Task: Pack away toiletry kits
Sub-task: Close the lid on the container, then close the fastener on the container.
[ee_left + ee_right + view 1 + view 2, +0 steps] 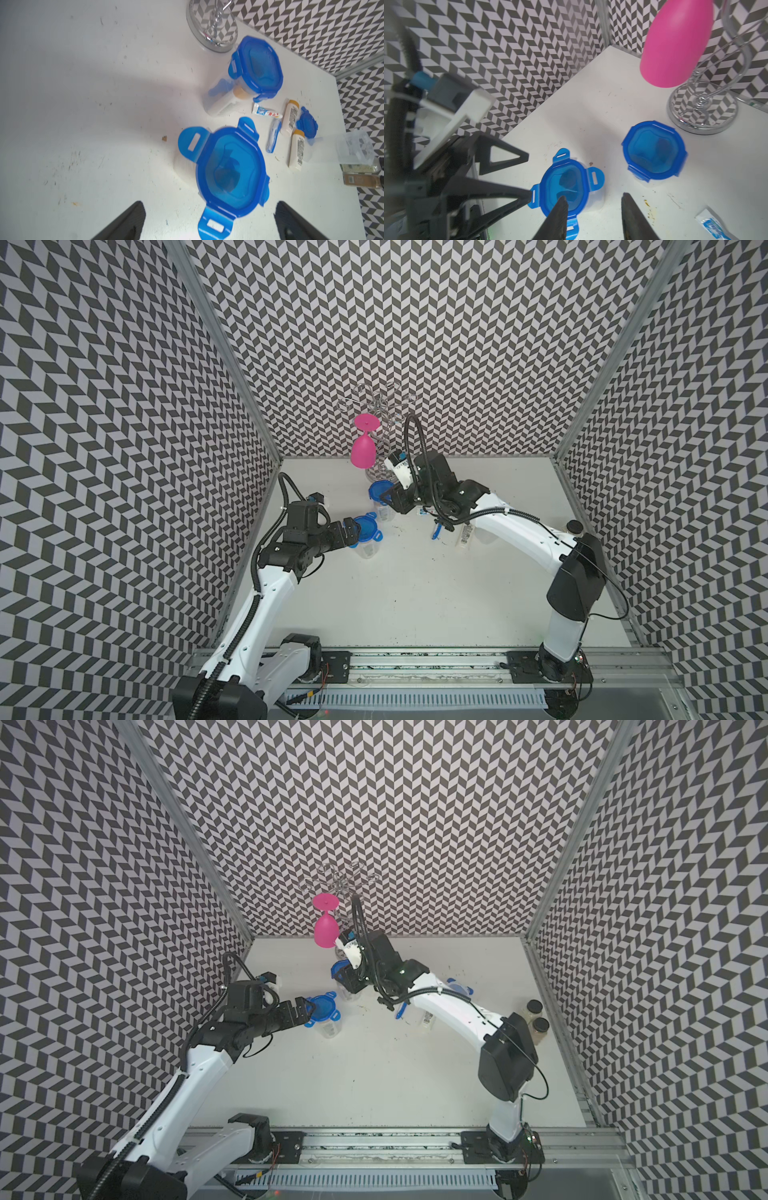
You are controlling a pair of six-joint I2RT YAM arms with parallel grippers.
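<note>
The left gripper (209,202) is wide apart at the rim of the nearer jar (228,170), its lid tabs unclipped. To its right, a toothbrush (273,135), toothpaste tube (267,112) and two bottles (289,118) lie loose on the table (83,104). Farther back is the clipped jar (654,149), with the right gripper (593,196) near it, jaws parted, empty.

Red Chinese characters on the white-blue toothpaste tube (267,112), seen from the left wrist, are too blurred to read with certainty. A white bottle (290,116) and a second white bottle (297,149), toward 1 o'clock of the bench (374,1073) centre, carry illegible fine print and barcodes.
</note>
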